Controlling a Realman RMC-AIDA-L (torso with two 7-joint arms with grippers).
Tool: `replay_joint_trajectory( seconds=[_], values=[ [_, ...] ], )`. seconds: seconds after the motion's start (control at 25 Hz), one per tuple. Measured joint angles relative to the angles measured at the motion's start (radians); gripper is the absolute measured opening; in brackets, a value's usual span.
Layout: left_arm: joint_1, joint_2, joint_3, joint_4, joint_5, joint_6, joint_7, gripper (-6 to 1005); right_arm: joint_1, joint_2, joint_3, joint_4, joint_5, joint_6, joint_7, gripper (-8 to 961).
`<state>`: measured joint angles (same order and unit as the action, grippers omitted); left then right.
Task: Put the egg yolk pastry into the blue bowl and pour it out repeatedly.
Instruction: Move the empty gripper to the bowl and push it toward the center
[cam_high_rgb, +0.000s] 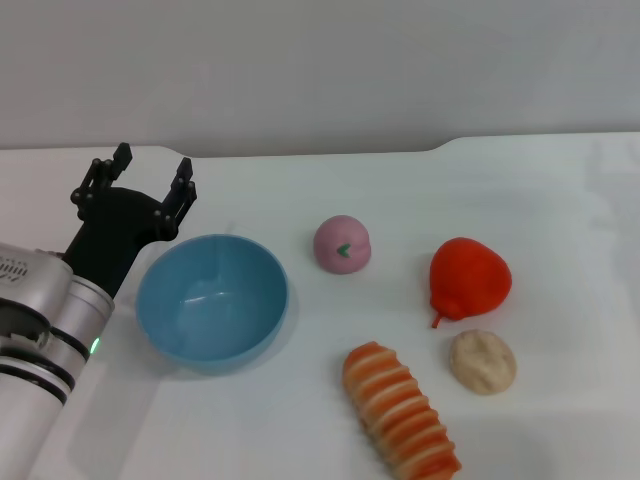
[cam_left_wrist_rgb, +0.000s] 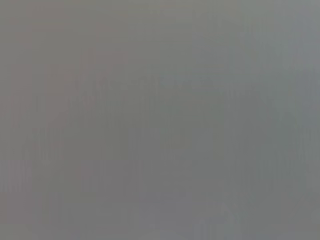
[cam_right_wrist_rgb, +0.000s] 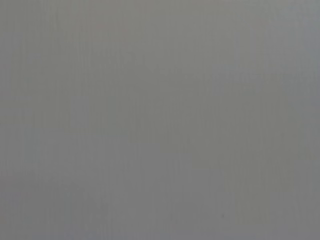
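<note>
The egg yolk pastry (cam_high_rgb: 483, 361), a small beige wrinkled lump, lies on the white table at the front right, just below the red pear. The blue bowl (cam_high_rgb: 212, 300) stands upright and empty at the left centre. My left gripper (cam_high_rgb: 152, 174) is open, its black fingers spread, just behind and left of the bowl's far rim, holding nothing. The right gripper is out of view. Both wrist views show only plain grey.
A pink ball with a green mark (cam_high_rgb: 342, 244) sits right of the bowl. A red pear (cam_high_rgb: 468, 279) lies farther right. An orange-and-cream striped roll (cam_high_rgb: 400, 410) lies at the front. The table's back edge (cam_high_rgb: 300, 152) meets a grey wall.
</note>
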<state>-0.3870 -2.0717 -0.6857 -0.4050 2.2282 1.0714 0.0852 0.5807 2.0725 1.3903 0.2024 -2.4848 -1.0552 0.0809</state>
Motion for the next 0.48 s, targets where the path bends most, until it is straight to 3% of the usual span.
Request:
replay_joint_trajectory(
  seconds=[0.48],
  values=[
    [0.001, 0.001, -0.006, -0.001, -0.001, 0.004, -0.004, 701, -0.019, 0.012, -0.043, 0.000, -0.007, 0.039, 0.005, 425]
  ],
)
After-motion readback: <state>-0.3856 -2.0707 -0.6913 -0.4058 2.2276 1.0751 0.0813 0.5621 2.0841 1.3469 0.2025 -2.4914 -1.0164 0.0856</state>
